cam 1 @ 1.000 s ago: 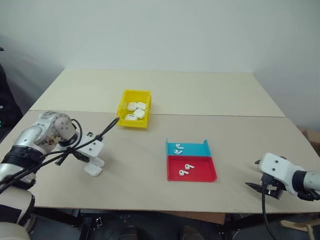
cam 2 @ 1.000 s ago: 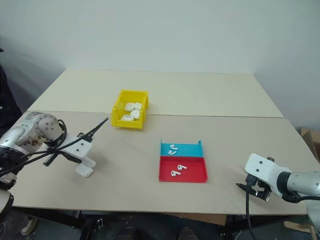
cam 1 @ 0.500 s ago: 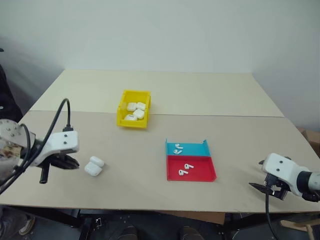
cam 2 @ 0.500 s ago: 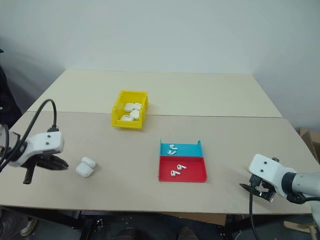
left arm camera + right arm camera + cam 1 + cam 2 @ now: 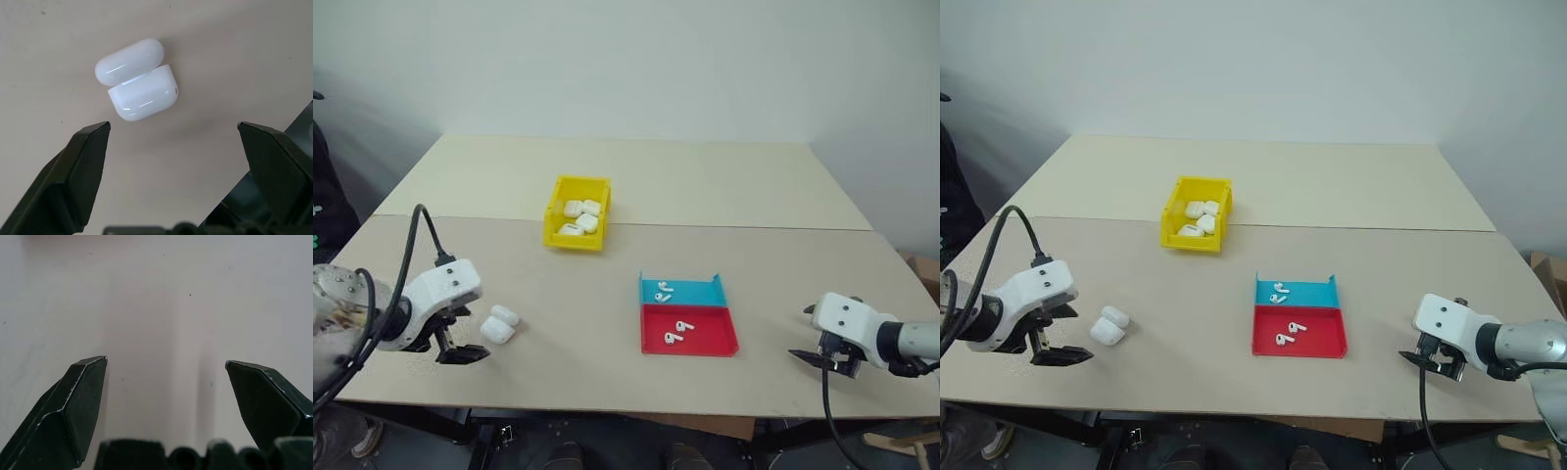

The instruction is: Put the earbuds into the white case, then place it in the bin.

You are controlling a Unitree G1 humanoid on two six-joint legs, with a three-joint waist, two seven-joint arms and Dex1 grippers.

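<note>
Since a second ago, the left gripper [image 5: 460, 345] has opened and come up a little near the white case [image 5: 498, 326]. Its two fingers now stand wide apart, holding nothing. That case lies just beside it with its lid flipped up. At the right, the right gripper [image 5: 818, 356] is spread wide too, over bare table. Tiny earbuds [image 5: 678, 332] lie in the red tray [image 5: 720, 343] and the blue tray [image 5: 695, 291]. Farther back, the yellow bin [image 5: 576, 213] holds other white cases.
</note>
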